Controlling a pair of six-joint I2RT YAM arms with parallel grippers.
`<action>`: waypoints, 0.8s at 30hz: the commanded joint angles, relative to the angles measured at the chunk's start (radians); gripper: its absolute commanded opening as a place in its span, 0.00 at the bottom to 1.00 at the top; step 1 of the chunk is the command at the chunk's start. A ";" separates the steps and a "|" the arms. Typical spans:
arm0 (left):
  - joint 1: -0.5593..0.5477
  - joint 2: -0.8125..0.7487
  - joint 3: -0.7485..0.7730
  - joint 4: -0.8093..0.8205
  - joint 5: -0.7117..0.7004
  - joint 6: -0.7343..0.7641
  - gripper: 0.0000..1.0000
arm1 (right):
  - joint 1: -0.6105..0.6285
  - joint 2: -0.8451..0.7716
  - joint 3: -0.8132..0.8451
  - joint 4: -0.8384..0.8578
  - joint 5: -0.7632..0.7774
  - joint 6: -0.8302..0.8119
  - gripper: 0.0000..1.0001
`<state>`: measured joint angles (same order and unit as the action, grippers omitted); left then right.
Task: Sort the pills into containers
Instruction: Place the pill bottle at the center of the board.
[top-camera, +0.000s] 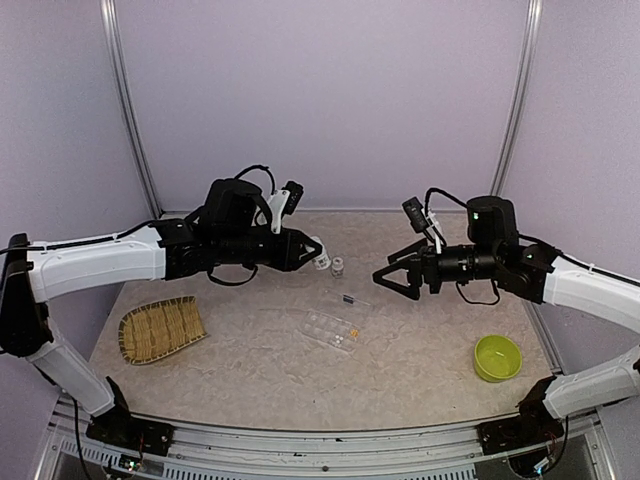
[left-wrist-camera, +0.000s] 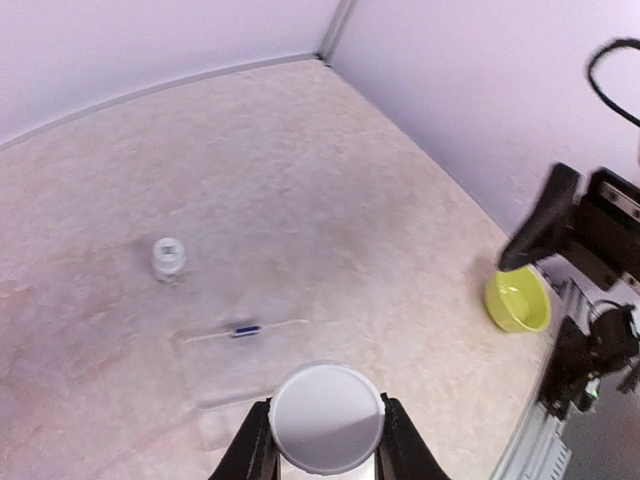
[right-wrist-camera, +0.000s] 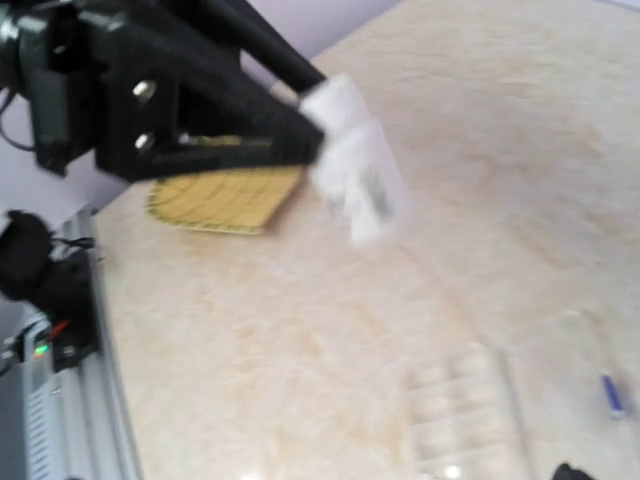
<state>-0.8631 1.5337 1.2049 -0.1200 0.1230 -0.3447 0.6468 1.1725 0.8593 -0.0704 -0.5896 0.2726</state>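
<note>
Lavender walls close in a beige marbled table (top-camera: 250, 370), with both arms reaching toward its middle from either side. A woven bamboo tray (top-camera: 162, 328) lies near the left edge. The clear compartment box (top-camera: 322, 324) sits flat at the centre, nearer than both grippers and between them. A lime-green bowl (top-camera: 497, 357) stands well apart from it, near the right edge. The left gripper (top-camera: 305, 250) hangs above the table, just left of and beyond the box, clamped on a white bottle (top-camera: 318, 252). In the left wrist view the bottle's round end fills the gap between the fingers (left-wrist-camera: 252, 455). The right gripper (top-camera: 392, 277) is held above the table to the right of the box, jaws spread wide and holding nothing. A small clear vial (top-camera: 338, 266) stands upright just right of the held bottle. One orange pill lies in a compartment at the box's right end. One thin clear stick with a dark blue middle (top-camera: 348, 299) rests on the table beyond the box.
</note>
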 joint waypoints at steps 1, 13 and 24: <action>0.046 0.024 -0.009 -0.050 -0.245 -0.060 0.10 | -0.008 -0.032 0.009 -0.042 0.111 -0.033 1.00; 0.149 0.223 -0.025 -0.028 -0.420 -0.101 0.14 | -0.007 -0.047 -0.018 -0.037 0.137 -0.037 1.00; 0.188 0.401 -0.003 0.077 -0.434 -0.123 0.13 | -0.007 -0.048 -0.038 -0.034 0.149 -0.036 1.00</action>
<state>-0.6781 1.8877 1.1816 -0.1020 -0.2928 -0.4526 0.6464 1.1442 0.8349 -0.1085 -0.4576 0.2470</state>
